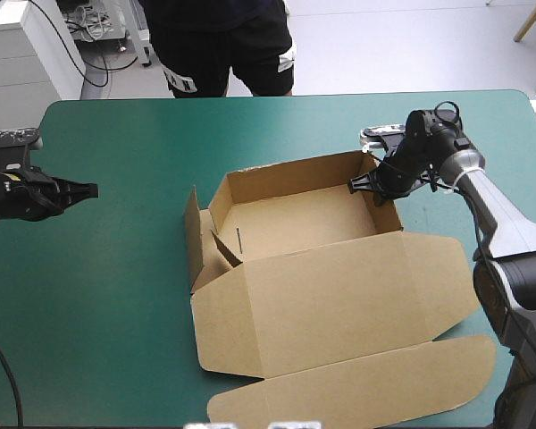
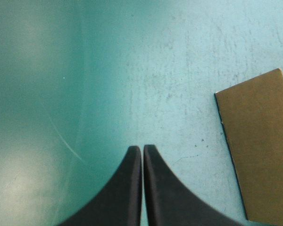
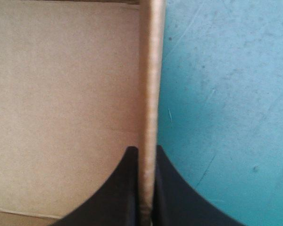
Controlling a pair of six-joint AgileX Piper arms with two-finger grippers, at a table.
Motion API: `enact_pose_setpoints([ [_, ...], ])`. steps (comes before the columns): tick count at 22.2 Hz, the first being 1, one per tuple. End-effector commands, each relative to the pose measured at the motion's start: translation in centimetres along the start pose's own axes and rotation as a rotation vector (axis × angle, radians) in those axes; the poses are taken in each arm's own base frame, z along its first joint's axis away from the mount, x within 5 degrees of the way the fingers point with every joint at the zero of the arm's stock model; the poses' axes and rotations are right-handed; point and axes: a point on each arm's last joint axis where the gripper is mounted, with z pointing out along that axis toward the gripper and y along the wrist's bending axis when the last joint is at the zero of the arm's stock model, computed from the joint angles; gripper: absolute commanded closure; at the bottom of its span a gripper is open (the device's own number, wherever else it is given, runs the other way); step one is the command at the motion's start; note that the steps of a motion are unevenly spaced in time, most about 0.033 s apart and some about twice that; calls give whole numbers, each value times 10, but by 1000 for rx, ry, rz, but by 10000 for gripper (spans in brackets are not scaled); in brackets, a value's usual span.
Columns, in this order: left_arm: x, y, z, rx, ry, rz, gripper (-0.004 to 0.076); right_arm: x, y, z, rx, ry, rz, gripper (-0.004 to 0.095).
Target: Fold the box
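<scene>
Brown box (image 1: 295,223) an open tray, lid flat, right gripper (image 3: 147,153) pinching its right-side wall, left gripper (image 2: 142,149) fingers together, over teal-green cover (image 1: 98,295), well apart from box

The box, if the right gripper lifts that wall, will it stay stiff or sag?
Likely stiff locally: the box holds its walls upright unaided. The flat lid would probably hinge down at its creases. Being thin board, it looks light, so the right gripper, shut on one wall, might drag it whole.
</scene>
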Motion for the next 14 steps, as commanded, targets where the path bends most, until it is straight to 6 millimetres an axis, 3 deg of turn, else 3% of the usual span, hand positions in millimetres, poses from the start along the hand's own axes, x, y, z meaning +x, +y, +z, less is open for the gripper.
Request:
enact_pose_setpoints([
  [1,-10,-3,-19,-9,-118,4,731,-1,-2,-61,-56,-172,33,928],
  [4,-11,-3,-18,-8,-130,1,693,11,-27,-102,-61,-274,100,928],
  [6,-11,-2,-11,4,-96,-6,572,21,-35,-129,-60,-344,108,928],
  [8,-10,-1,-1,20,-47,-17,368,31,-37,-151,-53,-402,106,928],
  [9,-10,-2,4,43,-25,-38,223,35,-36,-161,-45,-427,104,929],
  [10,-10,-2,7,60,-15,-50,153,38,-36,-167,-41,-441,105,929],
  [12,-11,-3,13,91,-3,-71,68,43,-35,-177,-36,-465,105,929],
  [14,-13,-6,17,129,-1,-97,47,46,-33,-182,-33,-478,102,929],
])
